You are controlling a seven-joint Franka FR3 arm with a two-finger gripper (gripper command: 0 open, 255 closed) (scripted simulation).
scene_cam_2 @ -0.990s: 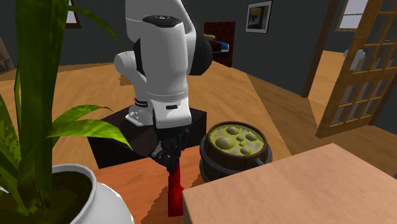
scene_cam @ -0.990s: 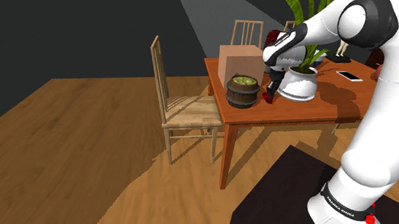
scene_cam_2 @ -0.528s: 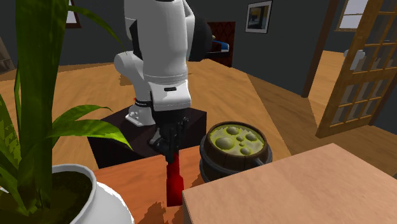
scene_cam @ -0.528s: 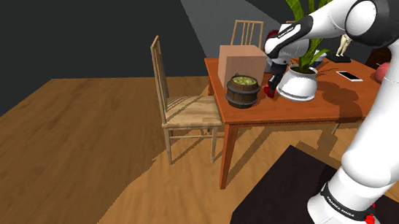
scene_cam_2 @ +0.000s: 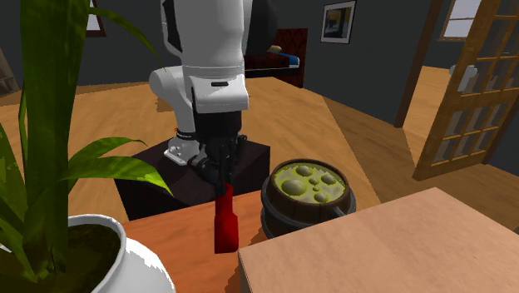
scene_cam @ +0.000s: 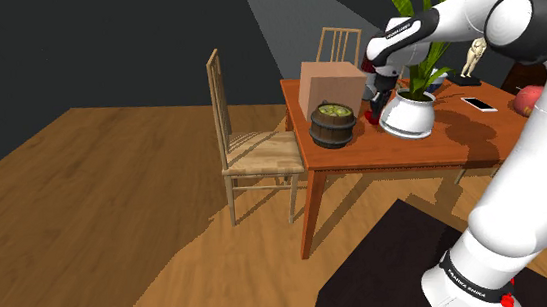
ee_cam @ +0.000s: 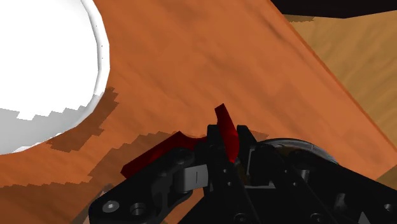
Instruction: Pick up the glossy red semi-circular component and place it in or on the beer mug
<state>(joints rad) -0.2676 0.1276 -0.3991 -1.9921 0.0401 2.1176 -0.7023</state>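
Second exterior view: gripper (scene_cam_2: 222,181) clamps the red component (scene_cam_2: 224,226) (it hangs straight below)

The arm (scene_cam: 523,168) was built of smooth, rounded white links, with dark grey caps (scene_cam: 540,18) over its joints. Near its foot a black band (scene_cam: 469,281) carried small white lettering, with red marks just beneath it. A short dark label sat on the white wrist link (scene_cam_2: 218,62). The gripper (scene_cam_2: 223,179) was black all over, angular and blocky. In the wrist view it showed round screw holes (ee_cam: 111,205) and one pale grey block (ee_cam: 194,177). The stand (scene_cam: 390,259) was a plain dark box.
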